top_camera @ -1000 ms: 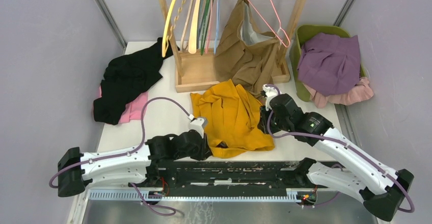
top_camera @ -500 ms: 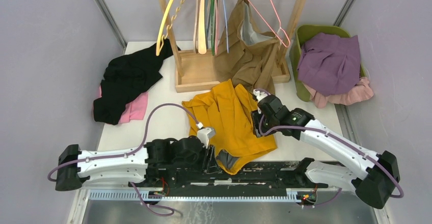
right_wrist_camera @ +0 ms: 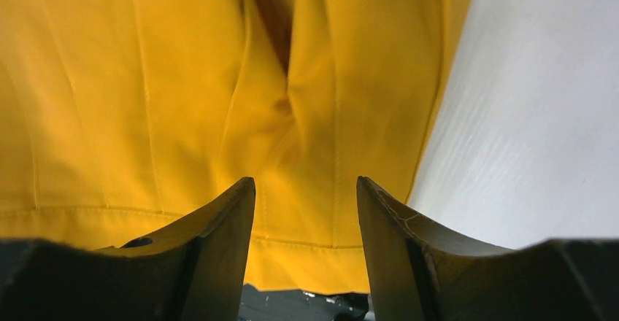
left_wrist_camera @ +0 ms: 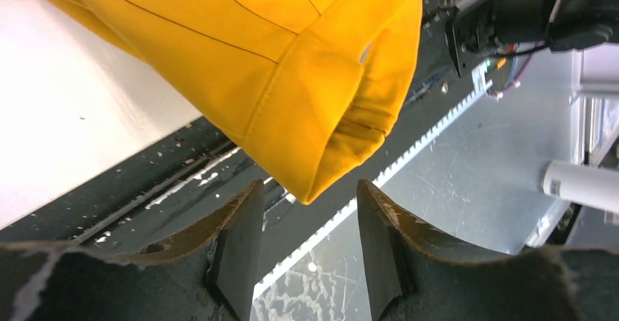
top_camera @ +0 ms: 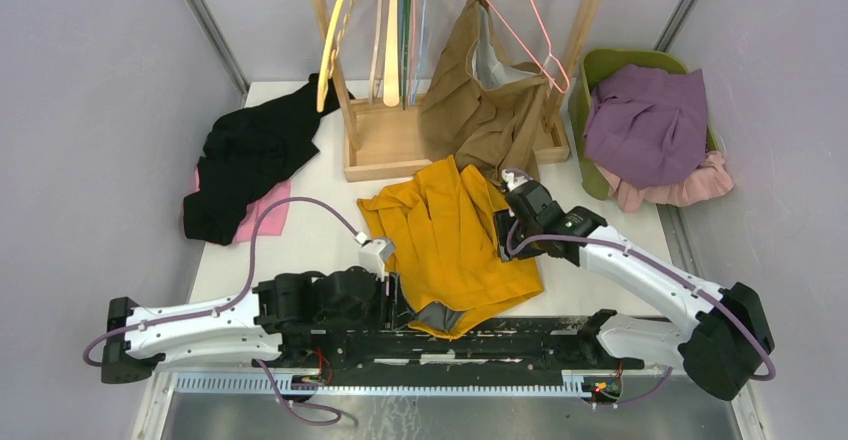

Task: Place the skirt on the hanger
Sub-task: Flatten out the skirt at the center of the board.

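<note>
The yellow skirt lies spread on the white table, its near hem folded over the table's front edge and showing grey lining. My left gripper is open at the skirt's near-left corner; in the left wrist view the jaws stand apart just below a hanging yellow fold, holding nothing. My right gripper is open over the skirt's right edge; in the right wrist view the jaws straddle yellow cloth near its hem. A pink wire hanger hangs on the wooden rack.
Several more hangers and a brown garment hang on the rack. A black and pink pile lies at the left. A green bin with purple cloth stands at the right. The black base rail runs along the front.
The skirt has been drawn left and spread flatter, its near corner flipped to show grey lining. My left gripper has risen a little and opened. My right gripper moved down over the skirt's edge.
</note>
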You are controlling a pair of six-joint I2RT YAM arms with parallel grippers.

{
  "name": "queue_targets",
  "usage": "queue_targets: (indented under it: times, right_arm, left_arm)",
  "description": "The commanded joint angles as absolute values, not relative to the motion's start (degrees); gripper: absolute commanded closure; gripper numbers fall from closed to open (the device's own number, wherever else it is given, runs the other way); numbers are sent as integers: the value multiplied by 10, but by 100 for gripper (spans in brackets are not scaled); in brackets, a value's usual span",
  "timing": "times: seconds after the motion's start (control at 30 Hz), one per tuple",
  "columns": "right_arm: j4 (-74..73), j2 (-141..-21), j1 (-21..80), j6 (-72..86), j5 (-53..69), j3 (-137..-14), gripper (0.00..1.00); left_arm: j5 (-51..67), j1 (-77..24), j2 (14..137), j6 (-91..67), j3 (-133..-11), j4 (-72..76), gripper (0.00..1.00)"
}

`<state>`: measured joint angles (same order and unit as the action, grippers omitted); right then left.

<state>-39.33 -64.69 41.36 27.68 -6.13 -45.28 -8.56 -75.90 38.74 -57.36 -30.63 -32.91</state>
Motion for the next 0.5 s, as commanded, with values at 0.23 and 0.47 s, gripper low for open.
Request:
queue_targets:
  times: [0.23, 0.47]
  right_arm:
    - [-303, -698, 333, 268, 1, -448, 39]
    - [-231, -770, 321, 282, 41, -410, 40]
  left_arm:
    - [-177, -761, 415, -632, -292, -313, 0]
    - [-245, -759, 461, -652, -255, -257, 1]
